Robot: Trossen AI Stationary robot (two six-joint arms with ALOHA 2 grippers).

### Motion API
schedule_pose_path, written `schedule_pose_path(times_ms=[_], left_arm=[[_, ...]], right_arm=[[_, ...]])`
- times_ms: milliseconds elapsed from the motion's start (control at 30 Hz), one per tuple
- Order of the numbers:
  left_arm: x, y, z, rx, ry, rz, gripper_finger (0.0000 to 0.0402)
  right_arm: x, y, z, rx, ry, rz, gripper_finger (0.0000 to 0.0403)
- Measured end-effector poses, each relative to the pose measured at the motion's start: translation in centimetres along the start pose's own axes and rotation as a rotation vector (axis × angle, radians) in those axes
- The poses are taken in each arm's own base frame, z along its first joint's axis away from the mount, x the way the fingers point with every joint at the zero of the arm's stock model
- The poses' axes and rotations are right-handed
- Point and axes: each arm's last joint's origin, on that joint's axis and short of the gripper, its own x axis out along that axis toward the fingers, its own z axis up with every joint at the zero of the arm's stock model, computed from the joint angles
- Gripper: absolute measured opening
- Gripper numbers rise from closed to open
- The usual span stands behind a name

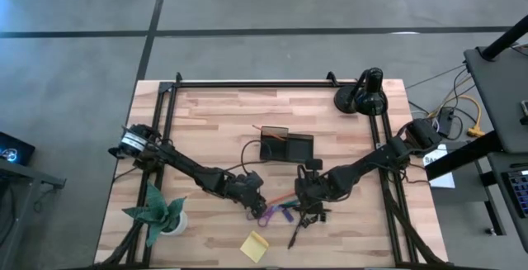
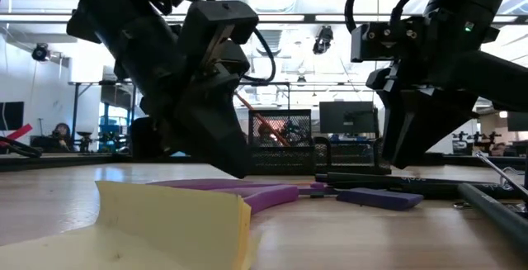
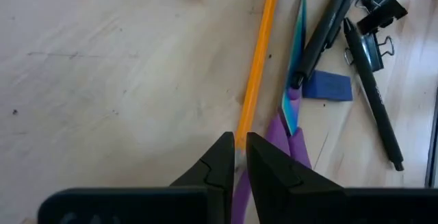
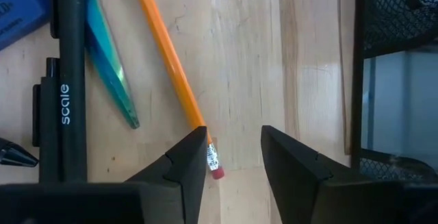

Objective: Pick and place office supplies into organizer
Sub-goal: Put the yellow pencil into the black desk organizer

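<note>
An orange pencil [image 1: 285, 197] lies flat on the table between my two grippers. My left gripper [image 3: 239, 152] is down at its plain end, fingers nearly together around it. My right gripper [image 4: 236, 152] is open above the pencil's eraser end [image 4: 215, 169], which lies beside one finger without touching it. Purple-handled scissors [image 3: 291, 125], black pens [image 3: 373, 94], a small blue block [image 3: 327, 87] and black clips [image 3: 380, 5] lie beside the pencil. The yellow sticky-note pad [image 1: 254, 245] lies nearer the front edge. The dark organizer [image 1: 285, 146] stands behind the grippers. My left gripper pinches the orange pencil at its plain end [image 3: 242, 131] between its two fingers [image 3: 220, 157]. They come from above, slanting down, and lie roughly along the pencil. The pencil still lies flat on the table.
A round black lamp base [image 1: 363, 95] stands at the far right corner and a green paper plant [image 1: 157, 212] at the near left. The organizer's mesh wall [image 4: 397, 18] is close beside my right gripper. Bare wood lies to the far left.
</note>
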Motion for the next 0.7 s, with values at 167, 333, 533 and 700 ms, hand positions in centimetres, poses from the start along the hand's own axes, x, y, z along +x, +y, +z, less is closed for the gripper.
schedule_pose_path(times_ms=[167, 333, 533, 700], left_arm=[[-0.11, -0.41, -0.51, -0.003, 0.012, -0.013, 0.0024], [-0.18, -0.47, -1.02, -0.006, 0.025, -0.008, 0.0024], [-0.18, -0.40, -0.92, -0.006, -0.008, 0.010, 0.0024], [-0.14, -0.25, -0.80, -0.003, -0.047, 0.035, 0.0024]], right_arm=[[-0.01, 0.00, 0.00, 0.000, 0.000, 0.000, 0.0132], [-0.01, 0.00, 0.01, 0.000, -0.001, -0.001, 0.0127], [-0.01, 0.01, 0.01, 0.000, -0.002, -0.001, 0.0130], [-0.01, 0.00, 0.00, 0.054, -0.002, -0.001, 0.0125]])
